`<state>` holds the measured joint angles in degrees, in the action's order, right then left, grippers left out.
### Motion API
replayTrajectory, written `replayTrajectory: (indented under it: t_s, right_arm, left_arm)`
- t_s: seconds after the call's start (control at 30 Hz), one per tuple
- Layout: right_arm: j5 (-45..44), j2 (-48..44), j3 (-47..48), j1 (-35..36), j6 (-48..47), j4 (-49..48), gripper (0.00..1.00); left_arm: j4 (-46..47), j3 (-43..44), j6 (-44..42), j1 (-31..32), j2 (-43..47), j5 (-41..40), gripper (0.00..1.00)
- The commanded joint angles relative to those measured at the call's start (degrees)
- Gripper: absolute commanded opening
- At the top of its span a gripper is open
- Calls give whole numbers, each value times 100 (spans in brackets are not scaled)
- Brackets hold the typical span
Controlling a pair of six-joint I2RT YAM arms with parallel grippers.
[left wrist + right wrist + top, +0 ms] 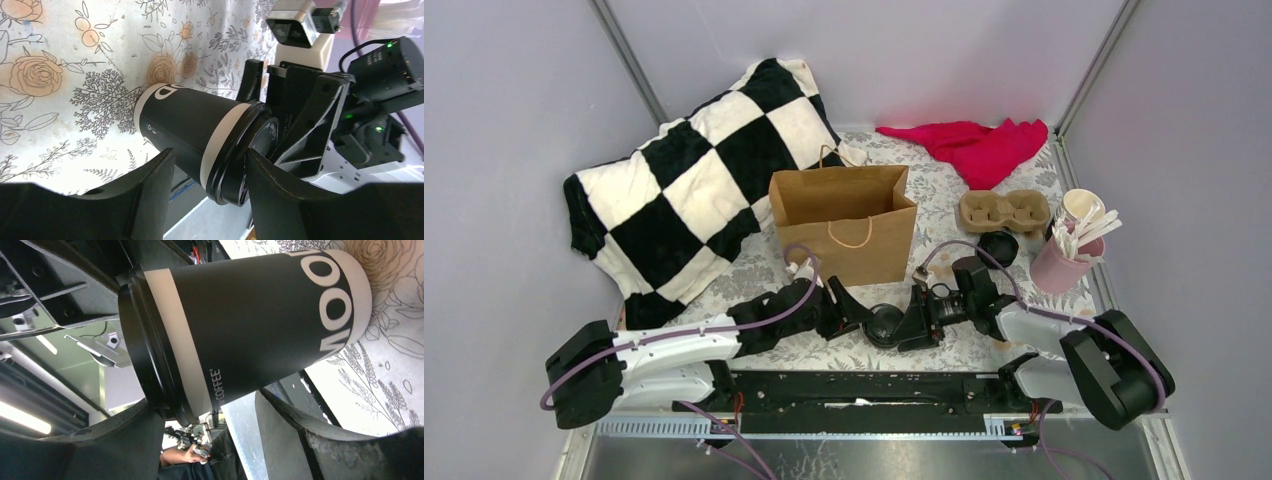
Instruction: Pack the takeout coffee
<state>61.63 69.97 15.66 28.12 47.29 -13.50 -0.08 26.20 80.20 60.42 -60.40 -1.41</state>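
One takeout coffee (pixel 887 323), a black cup with a white band and black lid, sits between both grippers just in front of the brown paper bag (pixel 844 225). In the left wrist view the cup (pixel 195 130) has its base against the floral cloth. My left gripper (pixel 210 170) straddles its lid end with jaws part open, and the fingertips (pixel 155 172) are at the cup wall. In the right wrist view the same cup (pixel 250 325) fills the frame just past my right gripper (pixel 202 410), whose jaws are also part open. A second black cup (pixel 998 246) stands by the carrier.
A cardboard cup carrier (pixel 1004 210) lies right of the bag. A pink cup of stirrers (pixel 1062 265) and a white cup (pixel 1081 206) stand at the right edge. A checkered pillow (pixel 684 190) fills the back left. A red cloth (pixel 979 145) lies at the back.
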Motion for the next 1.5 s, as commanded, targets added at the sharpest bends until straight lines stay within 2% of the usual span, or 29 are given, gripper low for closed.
replayTrajectory:
  t_s: [0.0,0.13,0.2,0.3,0.4,0.5,0.67,0.77,0.9,1.03,1.1,1.2,1.33,1.47]
  right_arm:
    - [-1226,858,-546,40,-133,-597,66]
    - [-1340,1240,-532,-73,-256,-630,63]
    - [-1506,1091,-482,-149,-351,-213,62]
    - [-1766,367,-104,-154,-644,885,63]
    - [-1631,-519,441,-154,-688,1827,73]
    - [-971,-600,355,-156,-106,1073,80]
    - [-1046,54,262,-141,-294,622,74]
    - [-1173,384,224,-140,-567,732,69]
    - [-1280,-59,393,-142,-660,1171,68]
    - [-1202,59,523,-142,-771,1293,68]
    - [-1182,134,517,-140,-778,1242,68]
    - [-1204,112,525,-141,-779,1263,69]
    - [-1221,95,582,-140,-875,1317,69]
    - [-1249,126,611,-142,-933,1524,69]
  left_arm:
    - [-432,-574,89,4,-269,-28,55]
    - [-558,-735,106,51,-303,-87,53]
    - [-576,-777,97,50,-263,-73,52]
    - [-761,-550,-75,94,-264,-91,51]
    - [-776,-294,-230,164,-266,-98,51]
    - [-776,-158,-332,188,-346,-59,51]
    - [-776,-75,-442,226,-454,-44,51]
    - [-842,45,-501,233,-292,-34,61]
    - [-1089,325,-476,234,350,-141,78]
    - [-1127,155,-211,233,1048,-161,84]
    - [-1125,-9,-68,233,1317,-126,83]
    - [-950,-298,64,233,1531,-7,74]
    - [-551,-486,180,233,1325,115,56]
    - [-253,-566,245,233,1162,115,54]
